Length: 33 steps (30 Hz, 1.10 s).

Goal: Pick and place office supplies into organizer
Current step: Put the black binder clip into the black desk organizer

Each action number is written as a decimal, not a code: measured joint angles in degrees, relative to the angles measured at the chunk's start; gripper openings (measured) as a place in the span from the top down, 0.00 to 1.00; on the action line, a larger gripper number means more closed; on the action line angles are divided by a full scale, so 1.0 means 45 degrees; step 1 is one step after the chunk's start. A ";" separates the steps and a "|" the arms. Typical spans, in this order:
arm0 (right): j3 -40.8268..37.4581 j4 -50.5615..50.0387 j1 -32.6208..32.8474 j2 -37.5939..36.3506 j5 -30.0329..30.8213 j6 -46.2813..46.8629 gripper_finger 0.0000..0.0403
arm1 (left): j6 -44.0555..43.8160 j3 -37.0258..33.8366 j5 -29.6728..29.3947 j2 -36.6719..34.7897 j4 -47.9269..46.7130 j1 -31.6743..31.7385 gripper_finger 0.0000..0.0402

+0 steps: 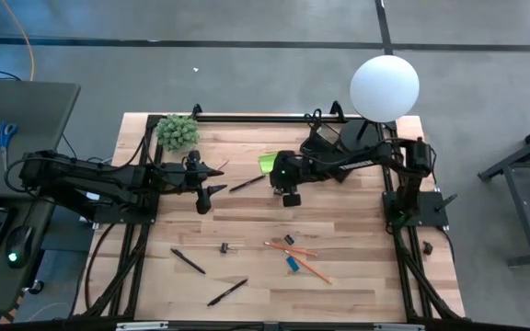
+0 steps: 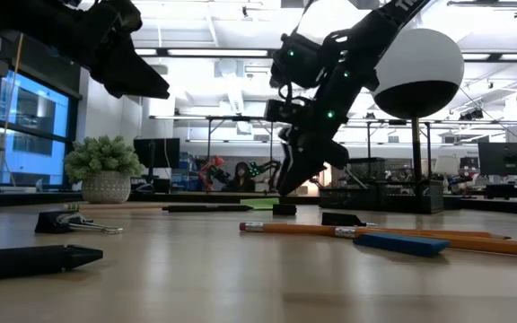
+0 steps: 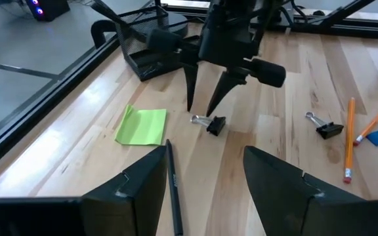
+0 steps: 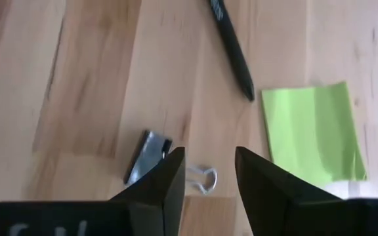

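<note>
While the right claw (image 3: pixel 201 98) hangs point-down above the pale wooden desk (image 1: pixel 357 276), a small black binder clip with silver wire handles (image 3: pixel 209 123) lies directly under its tips and a touch to one side. In the right wrist view the clip's wire loop (image 4: pixel 202 178) shows in the gap between the two dark fingers, while its black body sits just outside one fingertip (image 4: pixel 173 172), so the fingers do not yet straddle it squarely. The clip's long axis runs slantwise across the gap, not in line with it. These fingers stand apart and hold nothing.

The right arm reaches in from the lamp side, bent steeply down at the wrist, and is clearly the nearer arm. The left claw (image 1: pixel 212 179) hovers farther back, level, fingers wide apart and empty, pointed toward the same spot.

A flat lime-green sticky-note pad (image 3: pixel 142 125) and a slim black pen (image 4: pixel 231 46) lie close beside the clip. The small black wire-mesh organizer (image 3: pixel 151 56) stands beyond the right claw.
</note>
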 joint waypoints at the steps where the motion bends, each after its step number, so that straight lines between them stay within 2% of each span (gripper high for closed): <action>1: 0.0000 -0.0093 -0.0054 0.0000 -0.0007 0.0041 0.69 | 0.0000 0.0000 0.0000 0.0000 -0.0002 0.0000 0.53; 5: -0.0276 0.0145 -0.0095 0.0000 0.0035 0.0139 0.69 | 0.0000 0.0000 0.0000 0.0000 -0.0005 0.0000 0.53; 14: -0.1667 0.2400 -0.0064 0.0010 0.0728 0.0411 0.69 | 0.0005 0.0000 0.0000 0.0000 -0.0007 0.0000 0.53; 18: -0.1790 0.2416 -0.0056 0.0010 0.0765 0.0420 0.69 | 0.0005 0.0000 -0.0005 0.0000 -0.0010 0.0000 0.53; 23: -0.1791 0.1785 -0.0058 -0.0016 0.0561 0.1159 0.69 | 0.0006 0.0000 -0.0005 0.0000 -0.0010 0.0000 0.53; 33: -0.1758 -0.1157 0.0198 -0.0446 0.0439 0.4106 0.69 | 0.0005 0.0000 -0.0005 0.0000 -0.0019 0.0000 0.53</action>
